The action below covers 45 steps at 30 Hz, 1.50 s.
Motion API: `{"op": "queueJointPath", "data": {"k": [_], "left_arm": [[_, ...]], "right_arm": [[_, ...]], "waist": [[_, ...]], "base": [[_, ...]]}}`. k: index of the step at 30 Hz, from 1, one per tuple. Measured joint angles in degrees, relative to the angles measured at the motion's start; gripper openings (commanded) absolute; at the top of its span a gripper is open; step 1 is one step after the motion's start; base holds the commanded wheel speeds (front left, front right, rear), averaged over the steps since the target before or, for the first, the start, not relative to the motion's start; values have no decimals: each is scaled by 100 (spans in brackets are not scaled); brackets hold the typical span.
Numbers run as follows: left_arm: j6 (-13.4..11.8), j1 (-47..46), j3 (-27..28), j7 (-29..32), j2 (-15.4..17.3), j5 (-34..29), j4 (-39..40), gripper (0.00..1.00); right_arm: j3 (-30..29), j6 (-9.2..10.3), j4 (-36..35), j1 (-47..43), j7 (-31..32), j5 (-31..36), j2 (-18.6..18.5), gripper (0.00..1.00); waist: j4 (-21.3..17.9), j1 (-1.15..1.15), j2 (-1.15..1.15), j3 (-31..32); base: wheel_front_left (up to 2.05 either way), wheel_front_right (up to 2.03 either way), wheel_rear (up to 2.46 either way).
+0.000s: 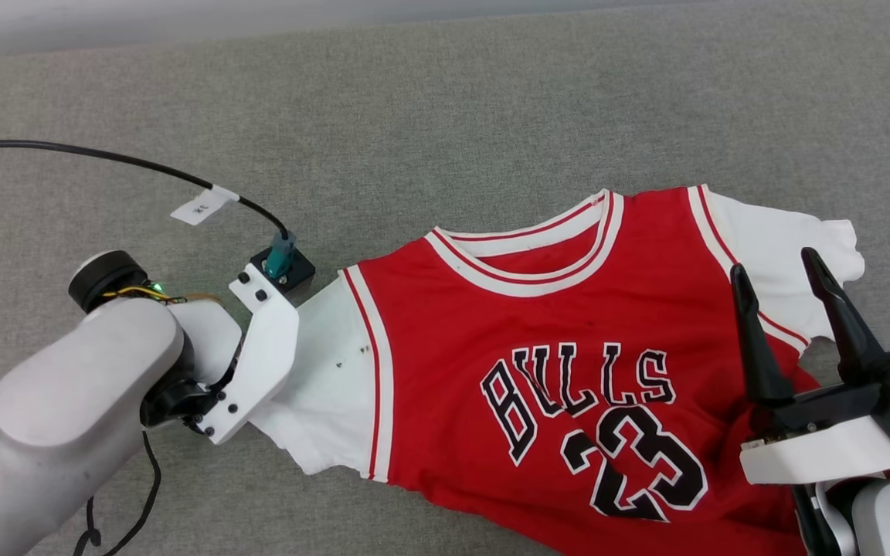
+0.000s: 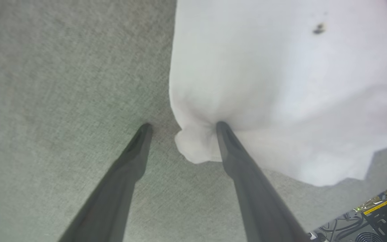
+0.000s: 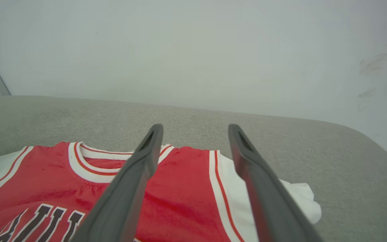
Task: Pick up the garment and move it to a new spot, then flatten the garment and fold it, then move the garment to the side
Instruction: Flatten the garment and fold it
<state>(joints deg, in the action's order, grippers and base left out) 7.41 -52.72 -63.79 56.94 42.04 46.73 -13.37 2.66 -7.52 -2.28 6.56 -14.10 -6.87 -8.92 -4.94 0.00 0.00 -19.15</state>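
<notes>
The garment, a red jersey with white sleeves and black-and-white chest lettering, lies face up on the grey fabric surface. My left arm's wrist bracket hangs over its left white sleeve and hides the fingers there. In the left wrist view my left gripper is open. One fingertip presses on the sleeve's bunched corner; the other rests on the bare surface. My right gripper stands open above the garment's right side, nothing between its fingers; its wrist view shows it over the collar and shoulder.
A black cable with a white tag runs across the surface to my left wrist. A pale wall rises behind the surface's far edge. Electronics show at one corner of the left wrist view. Bare grey surface lies beyond the collar.
</notes>
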Motion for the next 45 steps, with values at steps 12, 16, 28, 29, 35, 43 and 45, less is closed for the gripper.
{"op": "queueJointPath", "data": {"k": [12, 16, 28, 29, 35, 43, 45], "left_arm": [[0, -84, -343, -1036, 107, 354, -49, 0], [0, -85, -221, -1356, 279, 447, 81, 0], [-156, 2, -62, -1711, 647, 419, 776, 0], [-165, 0, -52, -1726, 658, 401, 824, 0], [-204, -171, 9, -1774, 635, 264, 1095, 0], [-221, -474, 114, -1834, 567, 122, 1277, 0], [-221, -550, 138, -1858, 517, 83, 1299, 0]], "right_arm": [[-549, 0, -7, 378, 192, 82, -600, 100], [-600, 0, 9, 661, 836, -54, -1274, 100], [848, 0, 97, 1871, 4523, -2147, -3772, 100], [999, 0, 101, 2011, 4851, -2343, -3974, 100], [1611, 0, 338, 2754, 6551, -3225, -4656, 100], [1714, 0, 982, 3330, 7787, -3618, -4580, 100], [1661, 0, 1180, 3336, 7874, -3622, -4445, 100]], "waist": [[206, 0, 0, 548], [326, 0, 0, 740], [676, 0, 0, 577], [700, 1, 0, 523], [844, 0, 0, 104], [1047, 1, 0, -523], [1102, 1, 0, -666]], "base": [[0, 0, 0], [0, 0, 0], [0, 0, 0], [0, 0, 0], [0, 0, 0], [0, 0, 0], [0, 0, 0]]}}
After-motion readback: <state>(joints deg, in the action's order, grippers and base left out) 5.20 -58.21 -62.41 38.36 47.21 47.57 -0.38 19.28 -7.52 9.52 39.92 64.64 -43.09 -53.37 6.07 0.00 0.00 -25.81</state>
